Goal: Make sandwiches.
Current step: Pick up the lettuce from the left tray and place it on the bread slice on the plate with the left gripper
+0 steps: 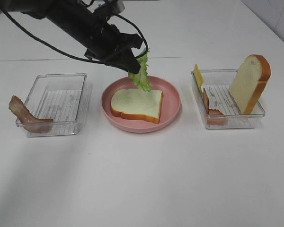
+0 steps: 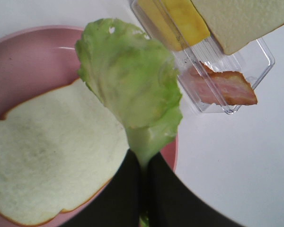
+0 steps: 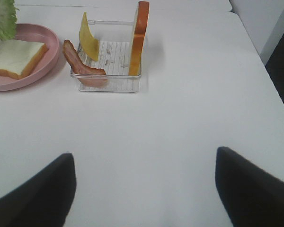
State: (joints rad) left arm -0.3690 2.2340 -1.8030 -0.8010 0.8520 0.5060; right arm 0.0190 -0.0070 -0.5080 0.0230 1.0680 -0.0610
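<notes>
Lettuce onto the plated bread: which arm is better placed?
Left. The left gripper holds the lettuce leaf just above the bread slice on the pink plate; the right gripper is open, empty, away over the table.

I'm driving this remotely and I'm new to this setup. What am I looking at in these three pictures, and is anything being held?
This is a robot with two arms, each ending in jaws. The wide picture comes from a camera mounted high above the table. The other two come from cameras on the wrists. A pink plate holds one bread slice. The left tray has a bacon strip hanging over its edge. The right tray holds a cheese slice, another bacon strip and a second bread slice standing up. The left jaws are shut on a lettuce leaf, which hangs over the plate. The right jaws, the dark shapes in their wrist picture, are open and empty.
</notes>
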